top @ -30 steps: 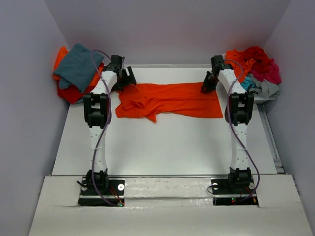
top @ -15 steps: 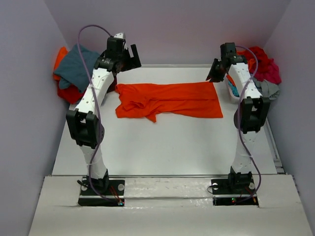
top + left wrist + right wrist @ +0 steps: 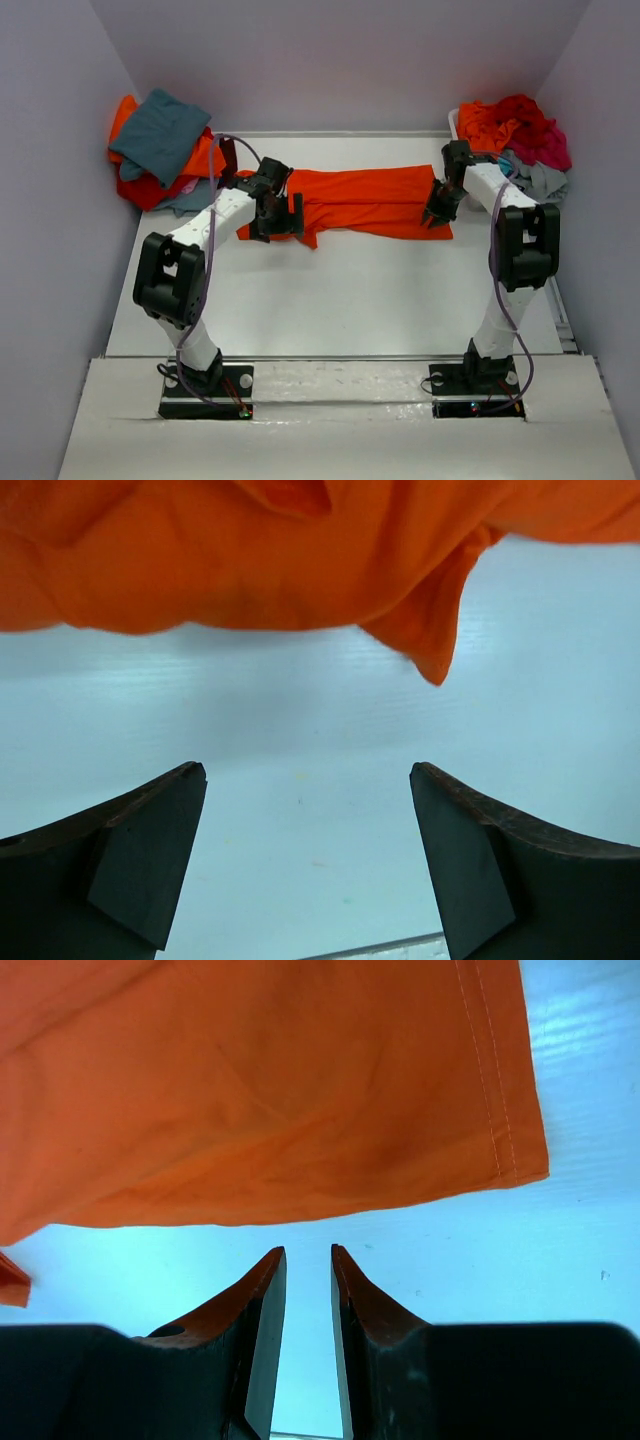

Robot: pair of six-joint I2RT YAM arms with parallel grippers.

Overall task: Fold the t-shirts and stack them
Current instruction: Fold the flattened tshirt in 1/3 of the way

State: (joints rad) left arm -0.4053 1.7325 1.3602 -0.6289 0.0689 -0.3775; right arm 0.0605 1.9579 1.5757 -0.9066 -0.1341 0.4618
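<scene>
The bright orange t-shirt (image 3: 370, 200) lies flat as a long strip across the far middle of the table. My left gripper (image 3: 280, 215) hangs low over its left end, at the near edge. In the left wrist view the left gripper (image 3: 307, 770) stands wide open over bare table, with the orange t-shirt (image 3: 250, 560) just ahead. My right gripper (image 3: 438, 210) is at the strip's near right corner. The right wrist view shows the right gripper (image 3: 308, 1250) open by a narrow gap with nothing in it, just short of the hemmed edge of the orange t-shirt (image 3: 280, 1090).
A stack of t-shirts (image 3: 160, 140) with a teal-grey one on top sits at the back left. A heap of red, magenta, orange and grey t-shirts (image 3: 515, 135) fills the white bin (image 3: 455, 122) at the back right. Grey walls close in the table.
Both arms rose from the shirt's far edge, then came down at its near edge. The left gripper moved nearer and rightward. The shirt has not visibly moved.
</scene>
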